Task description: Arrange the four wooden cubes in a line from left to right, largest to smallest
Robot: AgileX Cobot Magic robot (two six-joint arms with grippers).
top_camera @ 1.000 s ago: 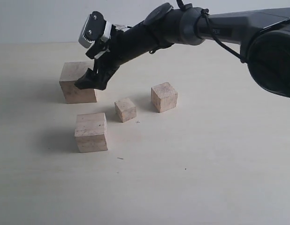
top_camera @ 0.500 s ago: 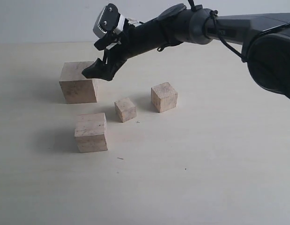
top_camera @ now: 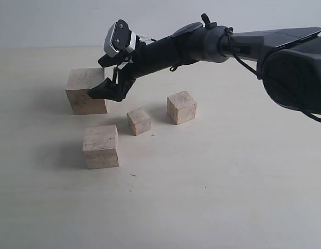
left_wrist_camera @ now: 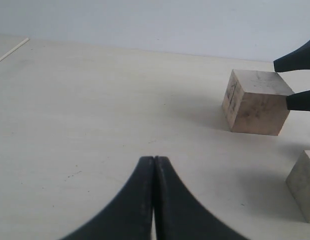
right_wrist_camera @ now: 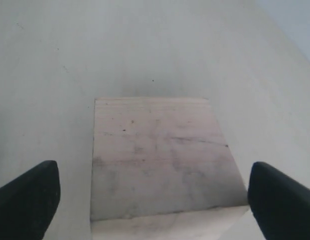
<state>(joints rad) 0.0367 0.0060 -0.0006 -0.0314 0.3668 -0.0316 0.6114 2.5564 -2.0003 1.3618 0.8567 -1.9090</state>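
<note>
Four wooden cubes (top_camera: 181, 107) stand apart on the table (top_camera: 227, 197). The largest cube (top_camera: 82, 101) is nearest the far edge, toward the left. The right end effector (top_camera: 107, 89) hangs over it, fingers spread wide, gripping nothing. The left end effector (left_wrist_camera: 153, 200) has its fingers pressed together.

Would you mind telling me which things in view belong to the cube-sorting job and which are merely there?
Job: largest cube; second-largest cube; third cube; smallest cube; open right gripper, at the largest cube.

Not part of it: table; wall behind; tiny dark specks on the table; shut left gripper, apart from the cubes.
</note>
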